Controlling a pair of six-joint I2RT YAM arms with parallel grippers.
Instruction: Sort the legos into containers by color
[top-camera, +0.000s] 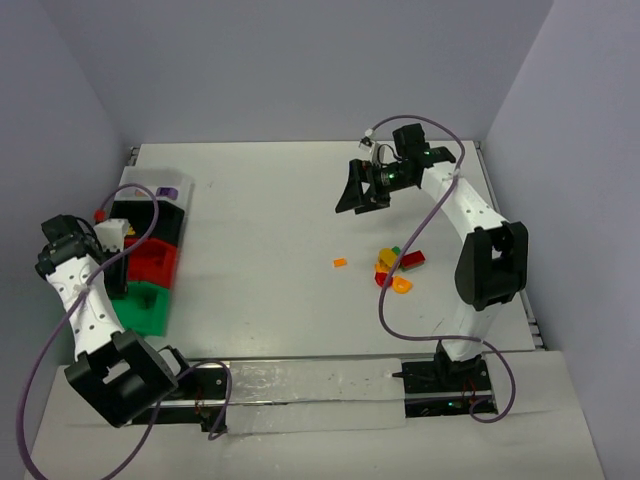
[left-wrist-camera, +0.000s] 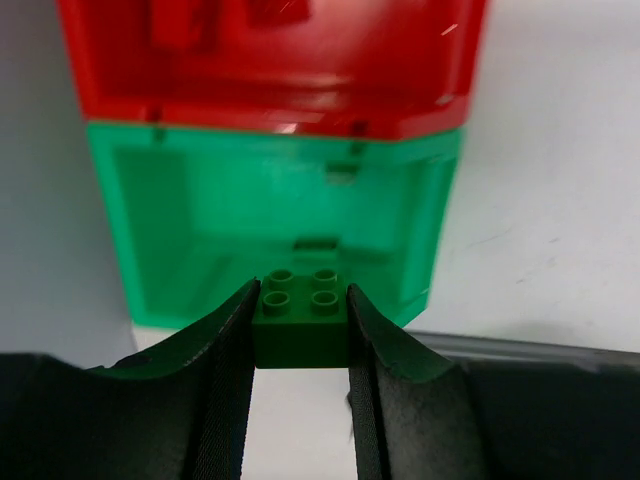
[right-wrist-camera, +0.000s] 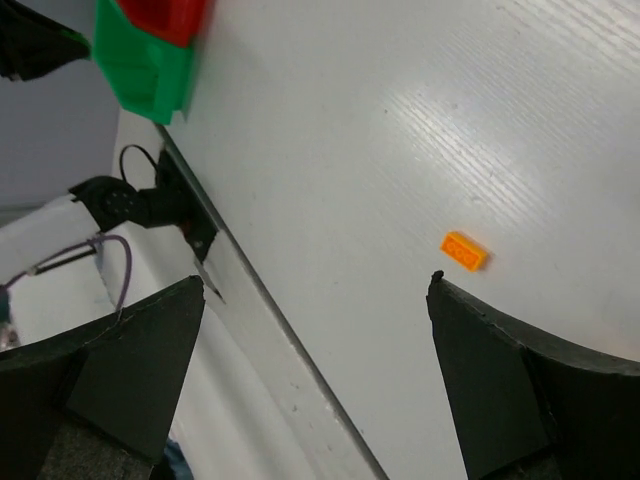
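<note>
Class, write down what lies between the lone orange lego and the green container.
Nothing: only bare white table separates the orange lego from the green container, as the top view shows.

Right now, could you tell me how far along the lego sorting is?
A purple piece sits in the far bin. The left gripper holds a green brick at the green bin. Remaining: an orange brick and a mixed pile; the right gripper is open, empty.

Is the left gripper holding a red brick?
No, the brick pinched in the left gripper is green, like the bin just beyond it.
</note>
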